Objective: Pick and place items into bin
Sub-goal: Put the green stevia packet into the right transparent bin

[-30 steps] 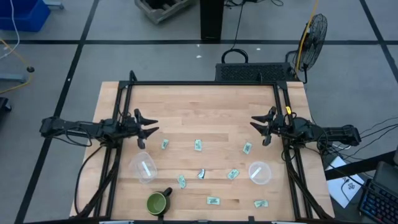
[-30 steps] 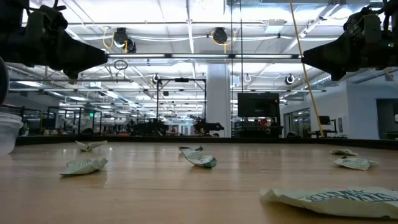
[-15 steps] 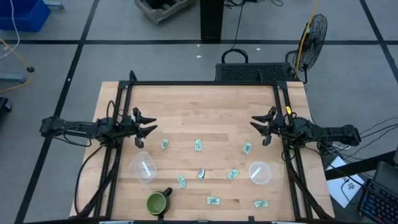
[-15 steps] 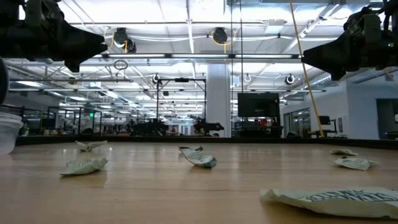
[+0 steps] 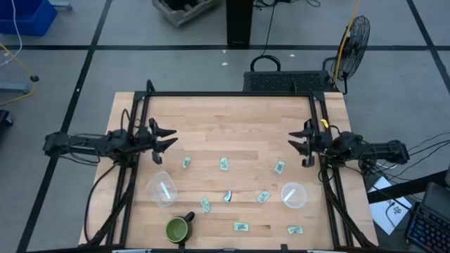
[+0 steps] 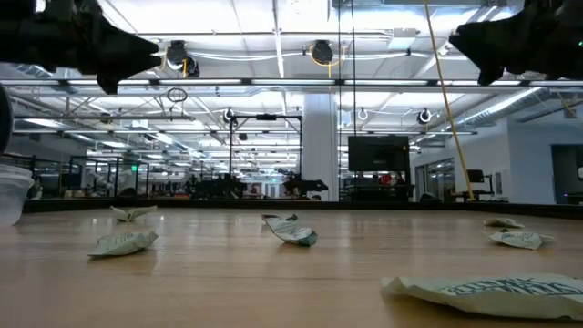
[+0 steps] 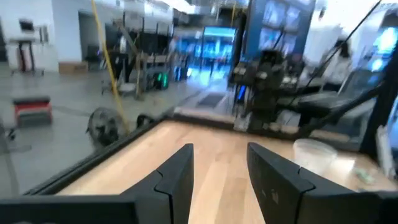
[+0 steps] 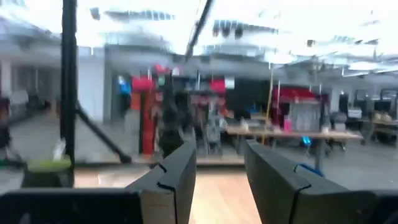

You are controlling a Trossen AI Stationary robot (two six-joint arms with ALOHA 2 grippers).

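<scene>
Both grippers, left [image 5: 166, 138] and right [image 5: 301, 143], hung spread and empty above the table [image 5: 232, 119]. Packets [image 5: 224, 164] lay scattered mid-table (a blue bin visible on the floor). Best start: drop straight onto the nearest packet [image 5: 186, 163], pinching across its short side.

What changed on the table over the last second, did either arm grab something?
Nothing was grabbed. Both grippers rose slightly, the right gripper more than the left, both still open and empty. The packets, the two clear cups and the green mug stayed put.
</scene>
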